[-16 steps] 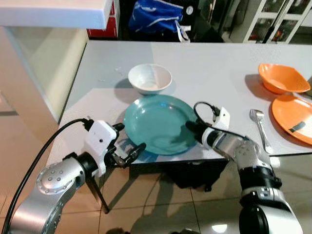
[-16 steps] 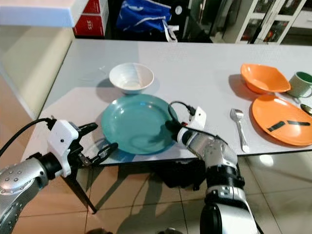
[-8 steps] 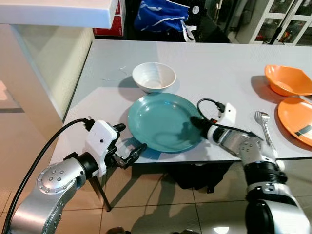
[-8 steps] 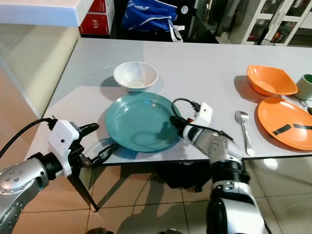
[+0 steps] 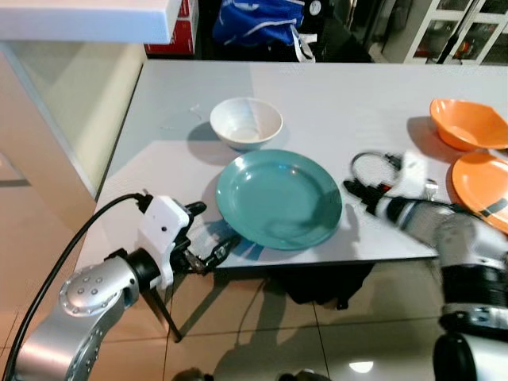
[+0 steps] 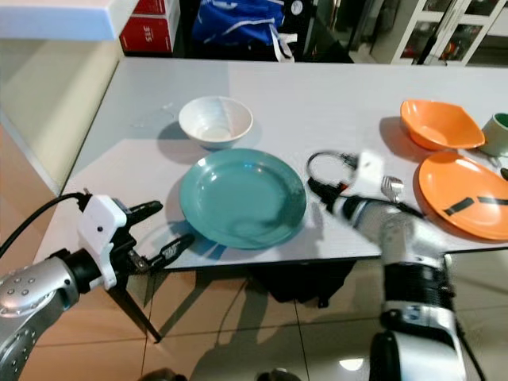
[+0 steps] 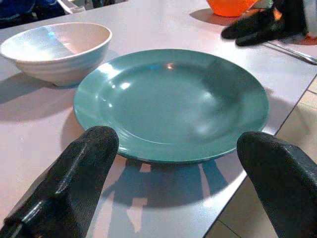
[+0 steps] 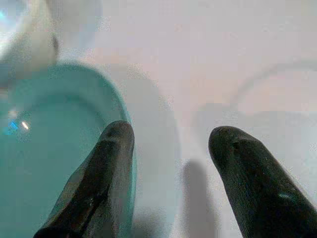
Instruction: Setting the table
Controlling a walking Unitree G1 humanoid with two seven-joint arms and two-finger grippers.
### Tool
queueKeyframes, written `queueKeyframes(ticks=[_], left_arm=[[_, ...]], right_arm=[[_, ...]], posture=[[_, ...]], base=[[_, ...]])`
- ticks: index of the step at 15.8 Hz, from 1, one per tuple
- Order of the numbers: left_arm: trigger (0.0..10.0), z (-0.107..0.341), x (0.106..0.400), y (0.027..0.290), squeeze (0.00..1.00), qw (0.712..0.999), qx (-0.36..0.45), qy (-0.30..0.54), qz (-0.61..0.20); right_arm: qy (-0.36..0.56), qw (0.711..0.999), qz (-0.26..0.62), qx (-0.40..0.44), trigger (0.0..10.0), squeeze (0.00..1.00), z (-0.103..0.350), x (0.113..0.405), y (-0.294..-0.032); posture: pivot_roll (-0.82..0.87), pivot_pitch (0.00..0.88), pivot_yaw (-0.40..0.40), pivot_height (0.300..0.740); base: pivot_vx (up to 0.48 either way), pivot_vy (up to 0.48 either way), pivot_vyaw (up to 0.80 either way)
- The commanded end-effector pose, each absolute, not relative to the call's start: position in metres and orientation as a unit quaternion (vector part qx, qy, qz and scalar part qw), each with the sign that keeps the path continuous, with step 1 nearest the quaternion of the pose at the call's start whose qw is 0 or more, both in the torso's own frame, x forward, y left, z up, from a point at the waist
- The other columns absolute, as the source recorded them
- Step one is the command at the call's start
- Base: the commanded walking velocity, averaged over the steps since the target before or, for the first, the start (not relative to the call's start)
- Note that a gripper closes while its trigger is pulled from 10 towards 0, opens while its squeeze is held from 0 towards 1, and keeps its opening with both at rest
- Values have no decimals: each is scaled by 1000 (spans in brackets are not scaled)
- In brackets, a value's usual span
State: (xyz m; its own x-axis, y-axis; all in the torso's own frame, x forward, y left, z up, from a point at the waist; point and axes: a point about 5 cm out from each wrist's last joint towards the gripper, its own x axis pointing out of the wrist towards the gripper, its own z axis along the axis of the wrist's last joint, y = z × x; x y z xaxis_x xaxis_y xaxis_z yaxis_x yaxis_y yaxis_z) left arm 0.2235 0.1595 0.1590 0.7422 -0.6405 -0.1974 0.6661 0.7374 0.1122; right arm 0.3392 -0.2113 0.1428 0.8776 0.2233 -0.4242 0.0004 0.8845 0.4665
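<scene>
Here the teal plate point(image 5: 279, 199) lay flat; the right gripper point(image 5: 352, 189) hovered at its 3 o'clock, jaws apart, and the left gripper point(image 5: 208, 236) at 8, jaws wide

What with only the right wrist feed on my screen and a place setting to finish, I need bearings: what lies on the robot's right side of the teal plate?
Observer: An orange bowl and, nearer the robot, an orange plate sit at the table's right end.
Operator: Any fork?
Observer: Yes, a fork lies right of the right end effector, partly hidden by the wrist.
Operator: Where's the left end effector?
Observer: The left end effector is open at the table's near edge, facing the teal plate.
</scene>
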Motion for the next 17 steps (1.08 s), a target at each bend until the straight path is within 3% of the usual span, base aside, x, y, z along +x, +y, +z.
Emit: queueKeyframes(ticks=[1, 4, 5, 9, 13, 15, 16, 17], left_arm=[[10000, 163, 223, 161, 0, 930, 84, 67, -352], [10000, 166, 225, 161, 0, 931, 95, 57, -348], [10000, 168, 225, 160, 0, 930, 113, 43, -346], [10000, 176, 240, 170, 0, 949, 145, 24, -278], [10000, 199, 246, 186, 0, 974, 124, -22, -190], [10000, 200, 243, 183, 0, 976, 118, -30, -180], [10000, 198, 243, 178, 0, 977, 116, -32, -175], [10000, 197, 241, 172, 0, 976, 122, -33, -176]], right_arm=[[199, 948, 66, 237, 10000, 0, 164, 344, -216], [153, 948, 66, 272, 10000, 0, 181, 363, -215], [159, 943, 63, 287, 10000, 961, 178, 372, -208], [158, 930, 52, 327, 10000, 1000, 171, 398, -175], [99, 917, 76, 378, 10000, 1000, 199, 416, -137], [84, 941, 83, 318, 10000, 1000, 205, 418, -127], [60, 962, 94, 250, 10000, 1000, 209, 419, -124], [33, 980, 94, 171, 10000, 627, 210, 418, -126]], posture=[[57, 69, -44, 740], [65, 66, -39, 740], [71, 63, -38, 740], [129, 57, -52, 740], [185, 71, -63, 740], [189, 66, -73, 740], [189, 61, -84, 740], [192, 56, -92, 740]], base=[[0, 0, 0], [0, 0, 0], [0, 0, 0], [0, 0, 0], [0, 0, 0], [0, 0, 0], [0, 0, 0], [0, 0, 0]])
